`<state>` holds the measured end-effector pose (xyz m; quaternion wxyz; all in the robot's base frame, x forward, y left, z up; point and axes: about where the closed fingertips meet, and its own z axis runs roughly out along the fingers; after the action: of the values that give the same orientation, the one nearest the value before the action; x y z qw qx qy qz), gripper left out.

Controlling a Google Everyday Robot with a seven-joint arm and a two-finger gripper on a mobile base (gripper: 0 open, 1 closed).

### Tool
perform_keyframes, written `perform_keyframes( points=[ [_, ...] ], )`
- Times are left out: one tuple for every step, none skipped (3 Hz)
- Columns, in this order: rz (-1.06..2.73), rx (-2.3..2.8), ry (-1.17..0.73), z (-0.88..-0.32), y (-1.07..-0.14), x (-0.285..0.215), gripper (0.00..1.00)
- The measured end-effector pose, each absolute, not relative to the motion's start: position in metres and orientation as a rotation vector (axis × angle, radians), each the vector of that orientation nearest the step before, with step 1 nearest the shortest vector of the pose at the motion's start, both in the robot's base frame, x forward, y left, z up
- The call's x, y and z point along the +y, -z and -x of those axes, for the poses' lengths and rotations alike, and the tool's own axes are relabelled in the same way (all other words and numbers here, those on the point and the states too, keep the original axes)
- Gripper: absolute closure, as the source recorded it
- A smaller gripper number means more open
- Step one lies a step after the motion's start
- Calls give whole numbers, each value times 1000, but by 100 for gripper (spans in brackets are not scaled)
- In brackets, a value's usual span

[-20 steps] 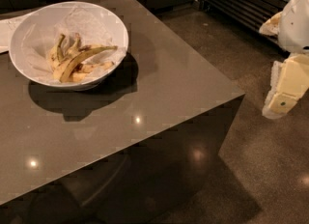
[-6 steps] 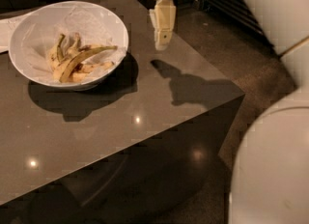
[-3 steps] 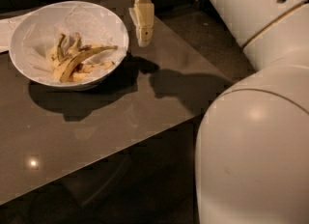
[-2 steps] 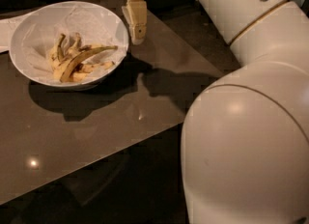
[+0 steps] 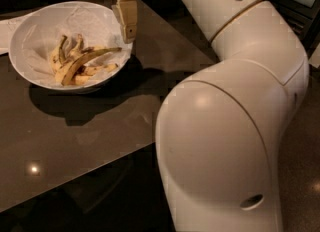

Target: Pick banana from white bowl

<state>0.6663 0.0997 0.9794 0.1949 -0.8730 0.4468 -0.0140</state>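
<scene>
- The gripper has moved left and now hangs over the right rim of the bowl (how far open, I cannot tell), holding nothing visible.
- The banana lies inside the bowl.

Dark table, white bowl, hand over rim

No readable text, label, brand or number anywhere in view. Tool sits at the right rim of the white bowl, no markings on it. Bowl, banana, table and white arm shell are all plain surfaces with nothing printed.
</scene>
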Motion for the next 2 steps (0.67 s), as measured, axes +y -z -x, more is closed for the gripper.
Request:
perform_keyframes(
  points=[
    [2469, 1224, 13, -671, -972, 111, 21],
    [2479, 1198, -36, -676, -961, 123, 28]
  ],
)
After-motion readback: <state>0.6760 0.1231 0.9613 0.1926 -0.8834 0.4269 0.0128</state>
